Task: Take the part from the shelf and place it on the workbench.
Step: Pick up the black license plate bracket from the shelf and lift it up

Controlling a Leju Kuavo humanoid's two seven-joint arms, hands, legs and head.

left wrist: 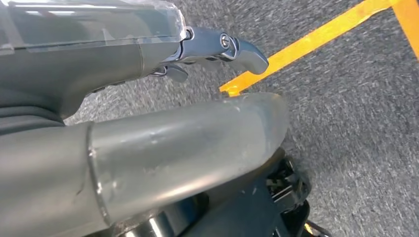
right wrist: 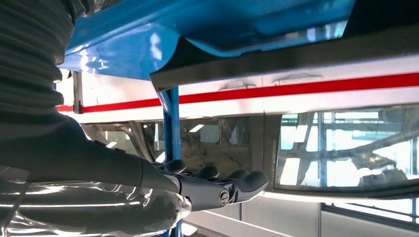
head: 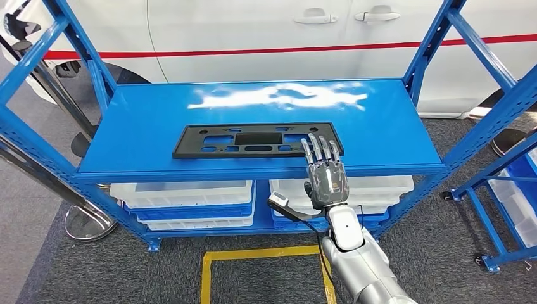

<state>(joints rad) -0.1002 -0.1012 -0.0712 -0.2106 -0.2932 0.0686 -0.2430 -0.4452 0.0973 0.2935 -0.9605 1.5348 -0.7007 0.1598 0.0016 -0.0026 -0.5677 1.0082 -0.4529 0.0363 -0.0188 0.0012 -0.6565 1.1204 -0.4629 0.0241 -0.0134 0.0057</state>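
— Hands first?
— Right hand [head: 325, 175] is raised at the shelf's [head: 126, 142] front edge, fingers straight and apart, holding nothing; fingertips [head: 320, 144] overlap the part's [head: 253, 140] right end, contact unclear. Left hand [left wrist: 148, 98] hangs over grey carpet [left wrist: 356, 123] by a yellow line [left wrist: 316, 39]; it's open.
— Part?
— Flat, near the top shelf's front edge, roughly centred. White car [head: 253, 38] behind.

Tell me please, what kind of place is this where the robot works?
Probably a car workshop or factory floor. A white car with a red stripe stands behind a blue metal shelf, a black plastic part lies on it, white storage bins sit below, and yellow tape marks the carpeted floor.
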